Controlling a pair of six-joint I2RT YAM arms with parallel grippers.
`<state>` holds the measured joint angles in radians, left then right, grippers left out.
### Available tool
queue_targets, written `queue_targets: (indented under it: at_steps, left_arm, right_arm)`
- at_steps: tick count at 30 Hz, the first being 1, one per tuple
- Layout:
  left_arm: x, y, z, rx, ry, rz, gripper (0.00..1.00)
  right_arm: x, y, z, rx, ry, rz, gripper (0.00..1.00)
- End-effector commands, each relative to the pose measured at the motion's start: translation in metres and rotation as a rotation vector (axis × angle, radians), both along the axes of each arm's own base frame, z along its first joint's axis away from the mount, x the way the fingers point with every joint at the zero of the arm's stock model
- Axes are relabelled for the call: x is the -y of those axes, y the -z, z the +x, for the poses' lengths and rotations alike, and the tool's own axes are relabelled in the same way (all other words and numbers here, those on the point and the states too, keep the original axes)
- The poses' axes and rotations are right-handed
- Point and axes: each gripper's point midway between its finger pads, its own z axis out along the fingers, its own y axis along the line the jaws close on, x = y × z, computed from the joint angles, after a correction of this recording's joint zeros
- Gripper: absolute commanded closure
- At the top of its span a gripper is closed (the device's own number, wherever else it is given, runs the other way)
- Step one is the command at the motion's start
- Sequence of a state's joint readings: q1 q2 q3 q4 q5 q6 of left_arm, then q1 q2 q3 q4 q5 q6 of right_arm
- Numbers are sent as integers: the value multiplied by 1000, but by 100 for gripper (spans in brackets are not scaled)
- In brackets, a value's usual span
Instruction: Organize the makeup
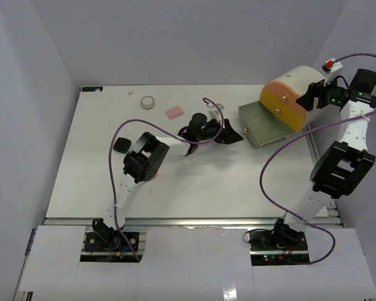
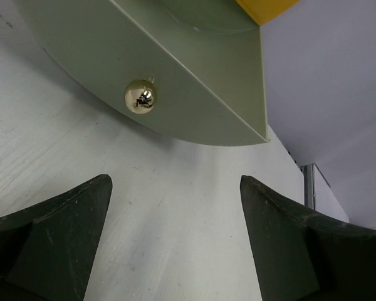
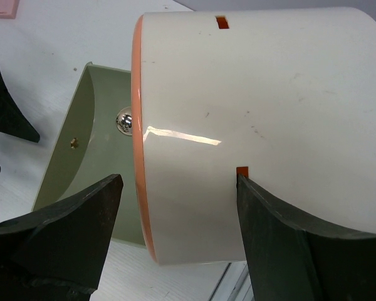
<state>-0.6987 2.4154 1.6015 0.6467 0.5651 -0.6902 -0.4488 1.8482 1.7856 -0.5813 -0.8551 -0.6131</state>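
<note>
The left end effector [image 2: 175,182] is released: its two dark fingers [image 2: 69,219] stand wide apart with only bare desk [image 2: 175,251] between them. Just ahead of it is the gold knob [image 2: 141,96] on the front of a green drawer [image 2: 200,81]. The drawer is pulled out from the foot of a cream case [image 1: 304,78] with an orange front. The fingers are near the knob but apart from it.

The right end effector [image 3: 177,180] is at the right side of the case, its jaws spread over the cream wall close to the orange rim. Whether they press on the case or only stand over it, I cannot tell.

The makeup lies well to the left of the case, on the far half of the desk — a pink rectangular pad [image 1: 174,112], a small round jar [image 1: 148,101] just beyond it to the left, and a black compact [image 1: 121,146] nearer, beside the left arm [image 1: 147,160].
</note>
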Motion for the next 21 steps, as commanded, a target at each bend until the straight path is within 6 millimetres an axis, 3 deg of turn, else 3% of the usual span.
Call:
queue_targets:
  at_steps: [1, 5, 21]
  left_arm:
    - [18, -15, 0, 31, 8, -22, 6]
    - [27, -13, 4, 47, 0, -23, 6]
    - [65, -7, 14, 80, -38, -9, 6]
  right_arm:
    - [-21, 3, -17, -87, -9, 78, 22]
    - [-23, 7, -17, -106, 1, 86, 26]
    - [-66, 8, -37, -114, -28, 155, 45]
